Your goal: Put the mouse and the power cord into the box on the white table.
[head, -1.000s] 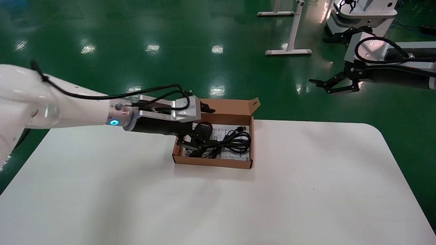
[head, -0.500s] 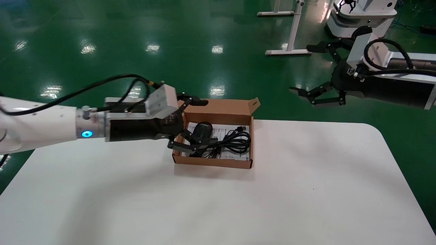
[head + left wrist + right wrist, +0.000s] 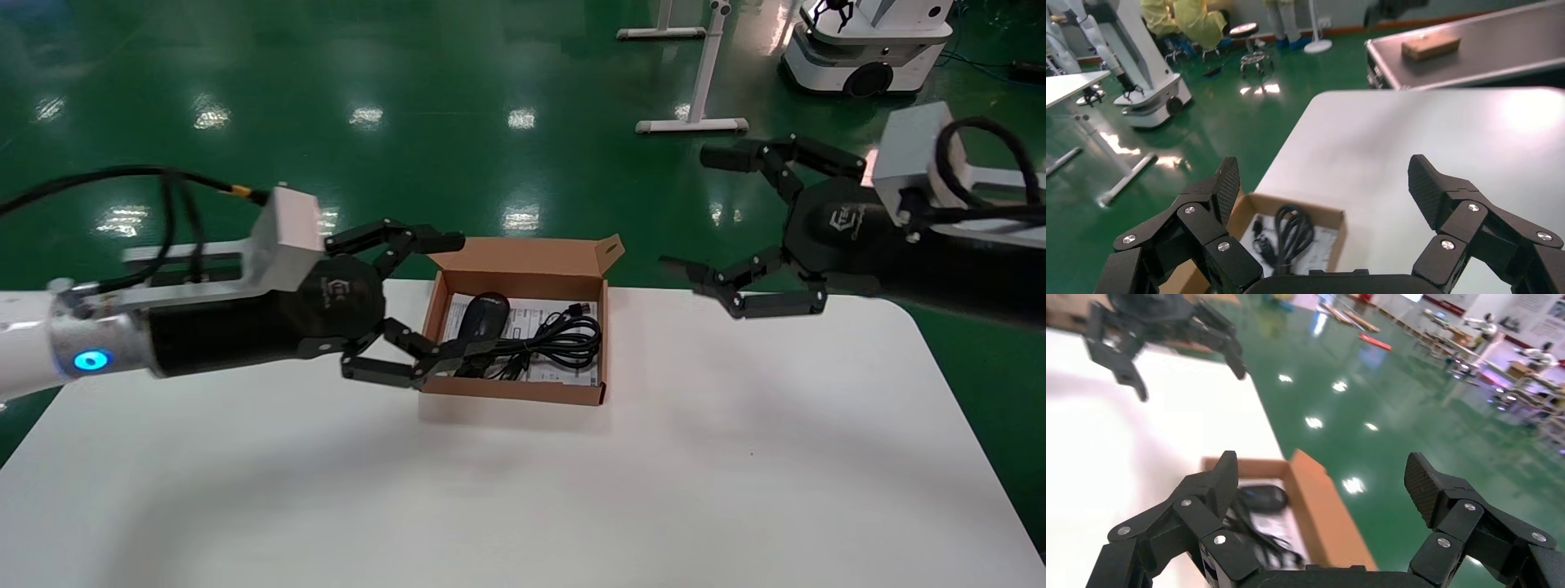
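Observation:
The brown cardboard box (image 3: pixel 515 390) stands open at the far middle of the white table (image 3: pixel 572 490). Inside it, the black mouse (image 3: pixel 482 314) lies at the left and the coiled power cord (image 3: pixel 568 339) at the right. My left gripper (image 3: pixel 449 302) hovers open at the box's left end, holding nothing. My right gripper (image 3: pixel 695 216) hangs open and empty over the table's far right edge, apart from the box. The left wrist view shows the box (image 3: pixel 1342 230) and cord (image 3: pixel 1292 230) beyond the gripper (image 3: pixel 1324 184). In the right wrist view the gripper (image 3: pixel 1321 481) faces the box (image 3: pixel 1324 512) and mouse (image 3: pixel 1262 498).
Green floor lies beyond the table's far edge. White stand legs (image 3: pixel 695 122) and a wheeled white robot base (image 3: pixel 866 49) stand far back on the right. A black case (image 3: pixel 1474 49) with a wooden block on it lies off the table.
My left gripper has drawn back out of the box to the left and turned, leaving the mouse inside. My right gripper has swung closer, toward the table's far right edge.

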You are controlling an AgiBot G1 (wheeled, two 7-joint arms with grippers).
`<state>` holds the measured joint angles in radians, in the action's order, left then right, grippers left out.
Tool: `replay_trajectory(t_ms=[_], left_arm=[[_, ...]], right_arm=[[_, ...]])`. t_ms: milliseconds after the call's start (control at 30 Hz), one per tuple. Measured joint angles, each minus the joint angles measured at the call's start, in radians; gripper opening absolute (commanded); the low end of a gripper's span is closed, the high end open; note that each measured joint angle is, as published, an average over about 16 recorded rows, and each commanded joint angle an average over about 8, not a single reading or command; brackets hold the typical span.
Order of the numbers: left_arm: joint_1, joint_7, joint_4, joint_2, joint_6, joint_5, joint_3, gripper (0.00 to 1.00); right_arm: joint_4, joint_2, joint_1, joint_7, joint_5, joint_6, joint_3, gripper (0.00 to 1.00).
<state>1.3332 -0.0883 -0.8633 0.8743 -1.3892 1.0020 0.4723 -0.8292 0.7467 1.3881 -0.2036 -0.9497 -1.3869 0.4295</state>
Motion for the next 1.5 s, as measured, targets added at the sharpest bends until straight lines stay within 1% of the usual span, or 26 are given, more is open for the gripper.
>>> replay_trajectory(t_ms=[500,767,900,1067,1500], left_arm=[[-0.180,0.191,-0.292,-0.183,-0.074,-0.188,-0.134,1.00],[-0.252,0.265,-0.411,-0.256,-0.104,-0.265,-0.188,1.00],[-0.270,0.281,-0.439,-0.274,-0.112,-0.284,-0.201,1.00],[-0.276,0.287,-0.450,-0.280,-0.115,-0.292,-0.206,1.00],[-0.265,0.279,-0.430,-0.269,-0.109,-0.278,-0.197,1.00]], right_arm=[[-0.315,-0.094,-0.217,0.271,0.152,-0.075,-0.104,1.00],[-0.444,-0.132,-0.305,0.375,0.214,-0.106,-0.146,1.00],[-0.475,-0.141,-0.327,0.399,0.230,-0.114,-0.156,1.00],[-0.486,-0.144,-0.335,0.406,0.236,-0.117,-0.160,1.00],[-0.464,-0.138,-0.321,0.395,0.225,-0.111,-0.153,1.00]])
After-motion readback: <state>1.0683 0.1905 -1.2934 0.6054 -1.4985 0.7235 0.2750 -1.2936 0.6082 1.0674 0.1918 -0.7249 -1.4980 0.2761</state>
